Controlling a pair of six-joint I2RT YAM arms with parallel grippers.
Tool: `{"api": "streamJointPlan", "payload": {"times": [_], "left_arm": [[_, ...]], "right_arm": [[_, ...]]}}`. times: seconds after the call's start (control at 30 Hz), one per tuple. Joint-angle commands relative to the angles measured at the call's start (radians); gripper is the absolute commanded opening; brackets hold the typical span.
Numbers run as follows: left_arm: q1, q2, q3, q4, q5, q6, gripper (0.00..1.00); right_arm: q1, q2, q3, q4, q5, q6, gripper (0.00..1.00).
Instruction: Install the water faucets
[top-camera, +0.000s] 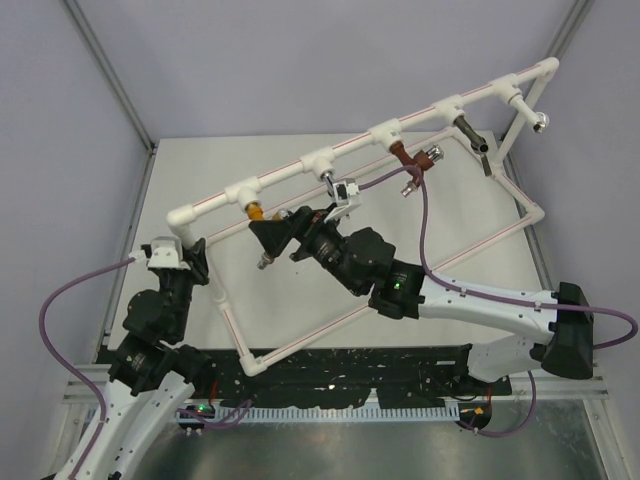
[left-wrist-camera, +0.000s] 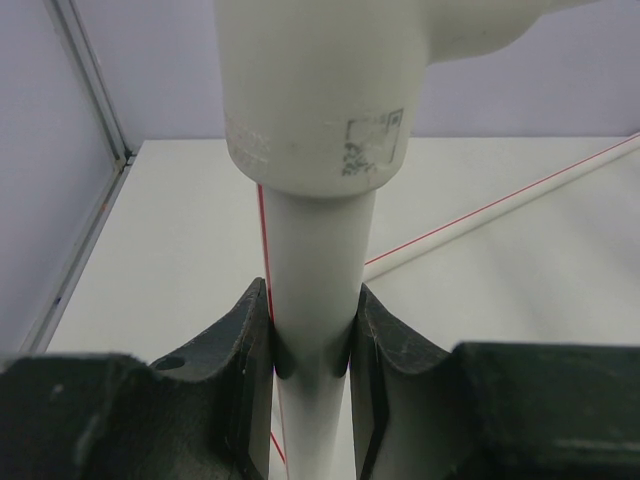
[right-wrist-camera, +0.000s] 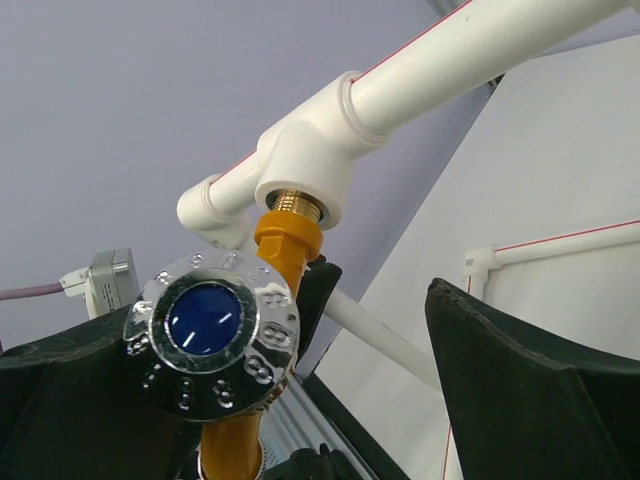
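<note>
The orange-yellow faucet (right-wrist-camera: 285, 238) with a silver blue-centred knob (right-wrist-camera: 210, 330) hangs threaded into a white tee (right-wrist-camera: 300, 185) of the pipe frame (top-camera: 300, 165). In the top view the faucet (top-camera: 257, 211) is at the frame's left end. My right gripper (right-wrist-camera: 270, 320) is open, with the faucet between its fingers and close to the left finger (right-wrist-camera: 60, 400); in the top view this gripper (top-camera: 272, 235) covers the faucet's middle. My left gripper (left-wrist-camera: 312, 340) is shut on the frame's white upright pipe (left-wrist-camera: 315, 270) just below a fitting (left-wrist-camera: 320, 90), at the frame's left corner (top-camera: 195, 255).
Further right along the top pipe hang a silver tap (top-camera: 340, 188), a reddish-brown tap (top-camera: 410, 160), a dark grey tap (top-camera: 475, 138) and a silver tap (top-camera: 540, 122). The frame's lower pipes (top-camera: 330, 325) lie on the white tabletop (top-camera: 200, 170). Purple cables (top-camera: 425, 235) trail near the arms.
</note>
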Motion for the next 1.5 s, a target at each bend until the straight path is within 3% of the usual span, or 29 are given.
{"api": "streamJointPlan", "payload": {"times": [0.0,0.1,0.17,0.3,0.47,0.63,0.8,1.0,1.07,1.1,1.23,1.47], "left_arm": [[-0.013,-0.002,0.012,-0.001,0.060,-0.013,0.00],[-0.015,0.001,0.015,-0.001,0.065,-0.015,0.00],[-0.013,0.002,0.012,-0.001,0.065,-0.016,0.00],[-0.015,0.001,0.013,-0.002,0.067,-0.016,0.00],[-0.015,0.001,0.015,-0.002,0.070,-0.018,0.00],[-0.013,-0.001,0.012,-0.004,0.068,-0.016,0.00],[-0.013,-0.002,0.015,-0.002,0.067,-0.013,0.00],[-0.013,0.002,0.016,-0.005,0.065,-0.010,0.00],[-0.012,0.002,0.016,-0.004,0.067,-0.010,0.00],[-0.013,0.004,0.016,-0.005,0.068,-0.010,0.00],[-0.013,0.005,0.018,-0.007,0.068,-0.010,0.00],[-0.013,0.005,0.018,-0.010,0.067,-0.007,0.00]], "right_arm": [[-0.021,-0.056,-0.005,0.056,0.092,-0.006,0.89],[-0.019,-0.061,-0.008,0.028,0.123,0.048,0.79],[-0.021,-0.064,-0.016,0.028,0.131,0.078,0.63],[-0.021,-0.066,-0.023,0.039,0.116,0.160,0.52],[-0.021,-0.076,-0.071,0.054,0.140,0.269,0.53],[-0.021,-0.105,-0.091,0.057,0.160,0.200,0.82],[-0.021,-0.171,-0.099,0.059,0.148,-0.036,0.99],[-0.015,-0.245,-0.060,0.007,-0.037,-0.493,0.97],[0.002,-0.262,-0.036,-0.061,-0.120,-0.694,0.97],[0.027,-0.265,-0.024,-0.111,-0.140,-0.877,0.97],[0.125,-0.251,0.012,-0.251,-0.075,-1.305,0.96],[0.245,-0.201,0.036,-0.272,0.013,-1.703,0.96]]}}
